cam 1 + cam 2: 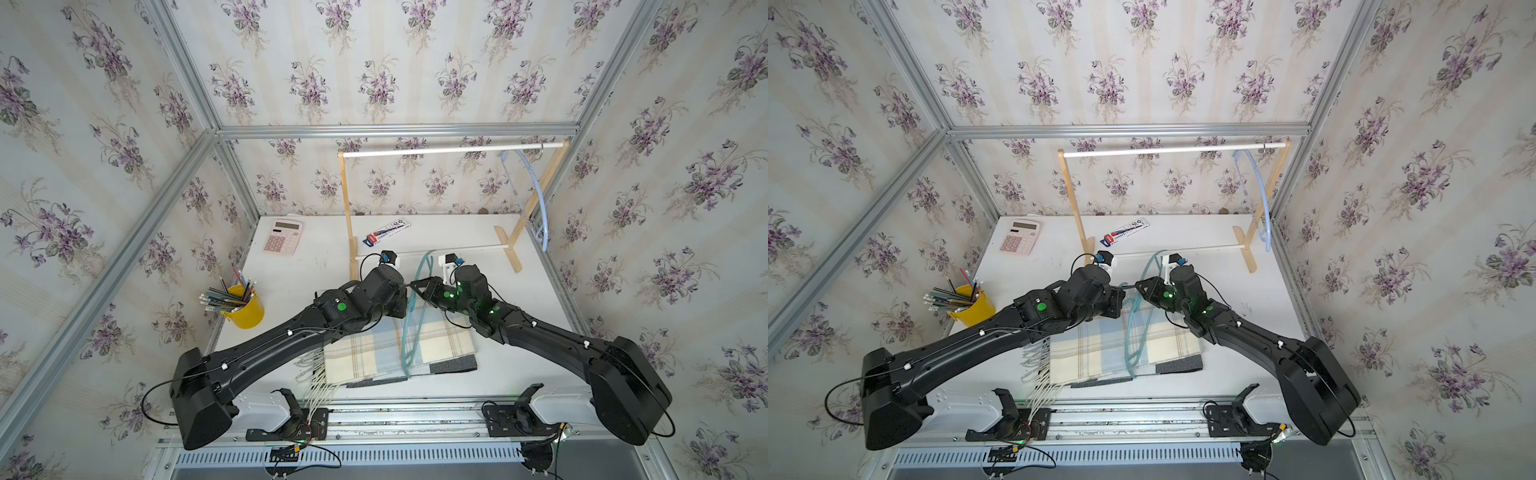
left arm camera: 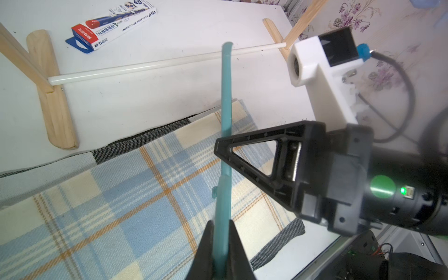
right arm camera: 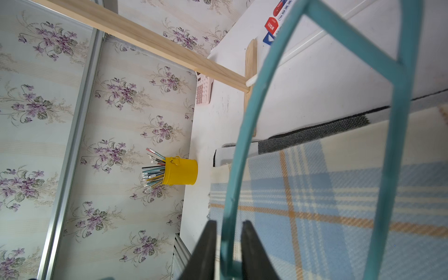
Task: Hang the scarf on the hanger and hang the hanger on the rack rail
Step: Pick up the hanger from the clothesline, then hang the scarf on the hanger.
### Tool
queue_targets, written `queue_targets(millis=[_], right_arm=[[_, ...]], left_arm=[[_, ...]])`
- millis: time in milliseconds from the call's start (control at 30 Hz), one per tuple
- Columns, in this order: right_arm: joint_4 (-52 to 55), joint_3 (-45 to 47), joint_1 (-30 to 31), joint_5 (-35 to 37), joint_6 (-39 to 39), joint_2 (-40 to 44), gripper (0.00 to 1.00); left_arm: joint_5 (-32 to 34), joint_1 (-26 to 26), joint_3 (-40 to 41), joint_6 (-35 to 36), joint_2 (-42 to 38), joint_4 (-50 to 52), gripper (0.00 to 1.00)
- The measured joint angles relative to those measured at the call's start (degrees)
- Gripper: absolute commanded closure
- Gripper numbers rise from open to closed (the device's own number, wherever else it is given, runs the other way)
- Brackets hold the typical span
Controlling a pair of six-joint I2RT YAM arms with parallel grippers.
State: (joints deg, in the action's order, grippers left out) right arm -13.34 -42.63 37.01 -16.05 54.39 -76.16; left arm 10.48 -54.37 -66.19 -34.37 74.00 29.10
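The plaid scarf point(image 1: 374, 353) in cream, blue and orange lies folded flat on the white table point(image 1: 307, 282), with a fringe at its left end. A teal hanger point(image 1: 417, 328) stands tilted over it, the hook end raised toward the rack. My left gripper point(image 2: 221, 221) is shut on a teal hanger point(image 2: 226, 109) bar, both jaws pressed against it. My right gripper point(image 3: 226, 221) is open, its jaws on either side of the teal hanger point(image 3: 244, 135) rim with a gap on each side. In both top views the two grippers meet tip to tip above the scarf's point(image 1: 1092, 353) far edge.
Behind the grippers stands a wooden rack point(image 1: 347, 199) with a white top rod point(image 1: 449, 150) and a low rod point(image 1: 436, 251). A pale blue hanger point(image 1: 540, 195) hangs at its right end. A pencil box point(image 1: 388, 232), a pink calculator point(image 1: 282, 237) and a yellow pencil cup point(image 1: 245, 309) sit nearby.
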Motion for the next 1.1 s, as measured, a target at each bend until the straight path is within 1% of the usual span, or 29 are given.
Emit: queue_targets(millis=[67, 133, 233, 267, 333, 400, 433, 533, 700, 867, 1100], right_arm=[[5.86, -3.54, -0.35, 1.42, -4.28, 1.38, 0.27], [10.95, -5.95, -0.52, 5.25, -9.42, 4.07, 0.26], [17.77, -5.60, -1.64, 12.48, -16.28, 8.83, 0.25], [19.67, -4.57, -2.69, 14.32, -18.21, 10.27, 0.26], [22.51, -0.96, -7.48, 15.96, -20.81, 13.07, 0.29], [24.37, 3.82, -12.83, 17.33, -21.94, 15.50, 0.30], [25.57, 6.69, -14.69, 17.66, -22.36, 16.65, 0.31], [25.38, 10.49, -16.02, 16.61, -22.86, 16.68, 0.34], [22.23, 13.18, -16.79, 16.48, -22.88, 11.82, 0.43], [18.29, 13.60, -17.40, 14.86, -23.06, 6.01, 0.53], [14.91, 13.92, -17.53, 11.04, -23.06, 1.46, 0.58]], left_arm=[[2.23, 0.00, -0.66, -2.36, -1.99, 3.04, 1.00], [4.94, 0.07, -2.25, -5.95, -4.13, 6.97, 1.00], [8.26, 0.94, -4.46, -12.52, -7.32, 13.40, 1.00], [8.76, 1.51, -4.68, -14.51, -8.13, 15.06, 1.00], [8.87, 2.80, -4.11, -18.73, -9.49, 17.86, 1.00], [8.17, 3.72, -1.18, -22.43, -10.86, 18.62, 1.00], [6.51, 4.13, 1.51, -24.28, -11.69, 18.27, 1.00], [2.95, 5.38, 7.34, -27.54, -12.74, 16.00, 1.00], [-0.92, 6.01, 13.75, -29.59, -14.12, 9.66, 1.00], [-3.58, 6.45, 18.10, -28.52, -17.29, 3.26, 1.00], [-6.71, 8.74, 21.55, -25.77, -18.25, -1.44, 1.00]])
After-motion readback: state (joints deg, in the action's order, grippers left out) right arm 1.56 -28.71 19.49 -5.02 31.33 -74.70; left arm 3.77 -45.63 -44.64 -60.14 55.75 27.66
